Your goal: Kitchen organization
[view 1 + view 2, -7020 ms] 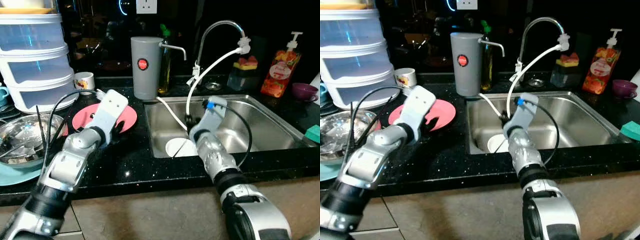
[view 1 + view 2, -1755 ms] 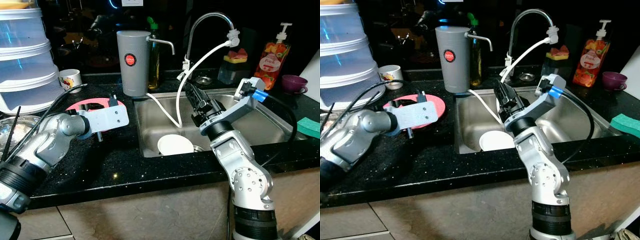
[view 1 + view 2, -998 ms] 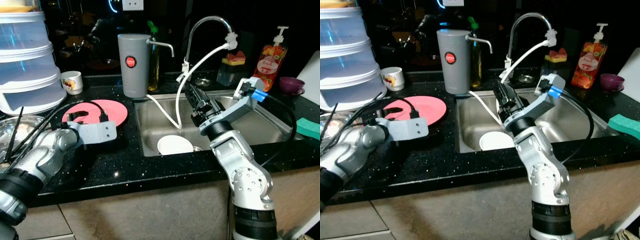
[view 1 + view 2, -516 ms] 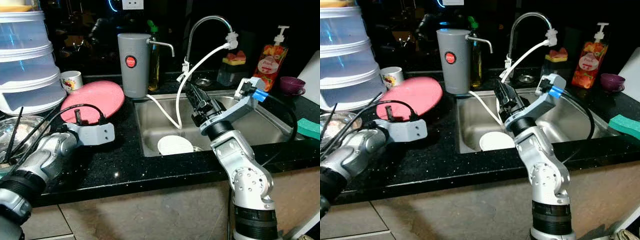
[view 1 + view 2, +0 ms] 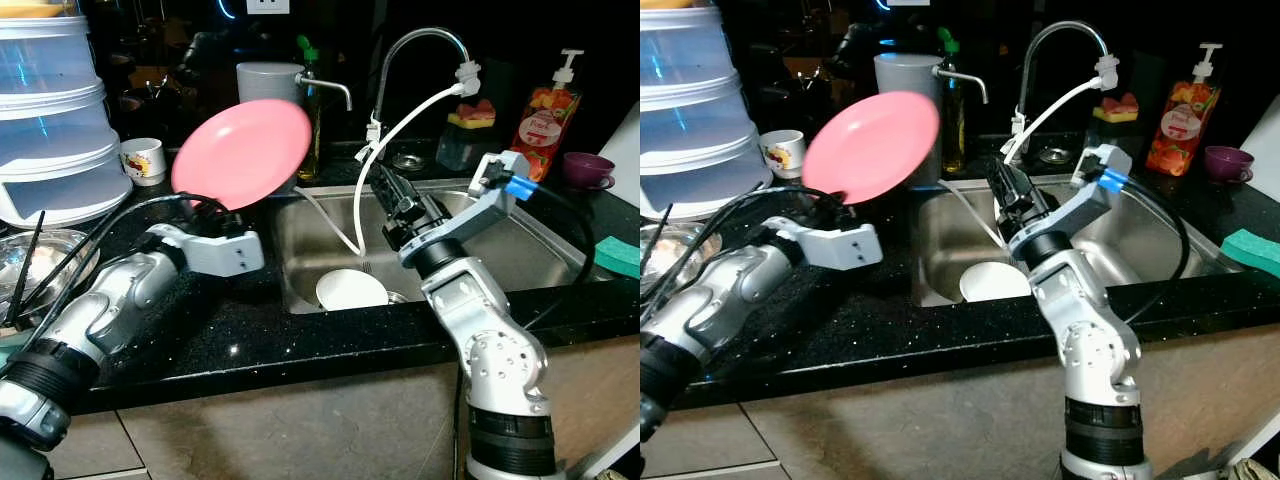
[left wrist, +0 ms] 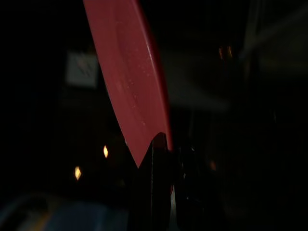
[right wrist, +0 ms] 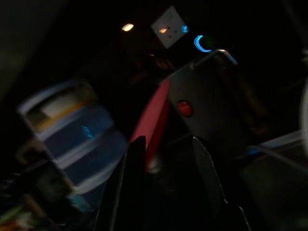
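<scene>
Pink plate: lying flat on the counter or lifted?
Lifted and tilted: the left end effector grips the pink plate by its lower edge, above the counter.

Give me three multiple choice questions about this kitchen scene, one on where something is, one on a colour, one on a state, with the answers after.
1. Where is the white dish?
A. In the sink
B. On the grey dispenser
C. On the stacked containers

2. What colour is the plate held by the left gripper?
A. Green
B. Pink
C. Black

3. How is that plate?
A. Flat on the counter
B. Lifted and tilted
C. Lying in the sink

Answers:
1. A, the white dish lies in the sink.
2. B, the plate in the left gripper is pink.
3. B, it stands tilted, clear of the counter.
</scene>
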`<state>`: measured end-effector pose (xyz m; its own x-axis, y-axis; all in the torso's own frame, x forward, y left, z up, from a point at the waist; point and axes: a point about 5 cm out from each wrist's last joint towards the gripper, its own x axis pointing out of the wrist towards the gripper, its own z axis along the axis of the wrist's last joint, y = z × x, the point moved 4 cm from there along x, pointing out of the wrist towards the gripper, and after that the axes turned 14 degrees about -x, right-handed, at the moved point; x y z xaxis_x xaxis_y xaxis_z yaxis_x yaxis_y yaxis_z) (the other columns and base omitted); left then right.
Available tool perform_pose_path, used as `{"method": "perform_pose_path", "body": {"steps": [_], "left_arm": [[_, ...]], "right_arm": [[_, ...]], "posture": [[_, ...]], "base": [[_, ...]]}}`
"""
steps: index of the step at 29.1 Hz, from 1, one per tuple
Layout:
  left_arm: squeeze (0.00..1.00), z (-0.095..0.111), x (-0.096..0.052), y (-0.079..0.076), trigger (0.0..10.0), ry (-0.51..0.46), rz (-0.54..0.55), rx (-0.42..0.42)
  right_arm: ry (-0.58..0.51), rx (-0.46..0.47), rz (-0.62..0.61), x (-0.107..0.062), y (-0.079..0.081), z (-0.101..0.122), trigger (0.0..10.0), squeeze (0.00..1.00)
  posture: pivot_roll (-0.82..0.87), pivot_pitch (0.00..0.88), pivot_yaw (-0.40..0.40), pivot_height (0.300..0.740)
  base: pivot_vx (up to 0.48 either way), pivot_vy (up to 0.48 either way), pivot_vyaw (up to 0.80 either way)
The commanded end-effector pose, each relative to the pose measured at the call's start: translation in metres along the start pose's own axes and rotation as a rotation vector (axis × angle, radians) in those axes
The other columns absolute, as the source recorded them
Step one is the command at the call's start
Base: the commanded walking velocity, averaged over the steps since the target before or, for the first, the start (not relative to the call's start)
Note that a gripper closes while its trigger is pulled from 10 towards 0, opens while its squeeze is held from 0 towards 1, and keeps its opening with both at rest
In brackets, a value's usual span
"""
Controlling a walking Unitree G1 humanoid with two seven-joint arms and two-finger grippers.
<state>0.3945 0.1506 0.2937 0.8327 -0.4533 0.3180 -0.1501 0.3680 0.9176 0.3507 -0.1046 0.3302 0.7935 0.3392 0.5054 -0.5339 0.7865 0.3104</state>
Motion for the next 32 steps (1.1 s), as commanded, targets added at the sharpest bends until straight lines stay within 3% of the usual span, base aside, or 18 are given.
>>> {"method": "perform_pose_path", "body": {"steps": [1, 2, 6, 11, 21, 26, 27, 28, 29, 30, 32], "left_arm": [[0.00, 0.002, -0.003, -0.001, 10.0, -0.020, 0.002, 0.010], [0.00, 0.002, -0.003, -0.001, 10.0, -0.020, 0.002, 0.010], [0.00, 0.038, -0.001, -0.002, 10.0, -0.199, 0.018, 0.007], [0.00, 0.047, 0.002, -0.006, 10.0, -0.226, 0.035, -0.022], [0.00, 0.072, -0.002, -0.020, 10.0, -0.323, 0.019, -0.066], [0.00, 0.077, -0.007, -0.029, 10.0, -0.355, -0.002, -0.068], [0.00, 0.078, -0.008, -0.031, 10.0, -0.357, -0.011, -0.066], [0.00, 0.077, -0.009, -0.033, 10.0, -0.358, -0.017, -0.066], [0.00, 0.077, -0.009, -0.033, 10.0, -0.358, -0.017, -0.066], [0.00, 0.077, -0.010, -0.036, 10.0, -0.359, -0.025, -0.065], [0.00, 0.077, -0.010, -0.037, 10.0, -0.360, -0.031, -0.064]], "right_arm": [[0.001, 0.033, 0.027, 0.001, 0.004, 0.001, 10.0, 0.00], [0.001, 0.033, 0.027, 0.001, 0.004, 0.001, 10.0, 0.00], [0.032, 0.209, 0.130, 0.002, 0.019, -0.005, 10.0, 0.00], [0.054, 0.303, 0.124, 0.005, 0.022, -0.013, 10.0, 0.00], [0.088, 0.340, 0.102, 0.008, 0.020, -0.020, 10.0, 0.00], [0.112, 0.342, 0.014, 0.011, 0.006, -0.026, 9.8, 0.00], [0.115, 0.344, -0.011, 0.012, 0.002, -0.028, 6.2, 0.00], [0.115, 0.345, -0.032, 0.013, -0.002, -0.028, 4.1, 0.00], [0.115, 0.345, -0.032, 0.013, -0.002, -0.028, 4.1, 0.00], [0.112, 0.345, -0.052, 0.013, -0.006, -0.028, 0.0, 0.00], [0.110, 0.346, -0.063, 0.014, -0.008, -0.028, 0.0, 0.00]], "posture": [[0.13, 0.074, -0.040, 0.740], [0.13, 0.074, -0.040, 0.740], [0.13, 0.075, -0.041, 0.740], [0.13, 0.073, -0.040, 0.740], [0.13, 0.068, -0.046, 0.740], [0.13, 0.065, -0.047, 0.740], [0.13, 0.065, -0.048, 0.740], [0.13, 0.065, -0.048, 0.740], [0.13, 0.065, -0.048, 0.740], [0.13, 0.064, -0.049, 0.740], [0.13, 0.064, -0.049, 0.740]], "base": [[0.000, 0.000, 0.00], [0.000, 0.000, 0.00], [0.000, 0.000, 0.00], [0.000, 0.000, 0.00], [0.000, 0.000, 0.00], [0.000, 0.000, 0.00], [0.000, 0.000, 0.00], [0.000, 0.000, 0.00], [0.000, 0.000, 0.00], [0.000, 0.000, 0.00], [0.000, 0.000, 0.00]]}}
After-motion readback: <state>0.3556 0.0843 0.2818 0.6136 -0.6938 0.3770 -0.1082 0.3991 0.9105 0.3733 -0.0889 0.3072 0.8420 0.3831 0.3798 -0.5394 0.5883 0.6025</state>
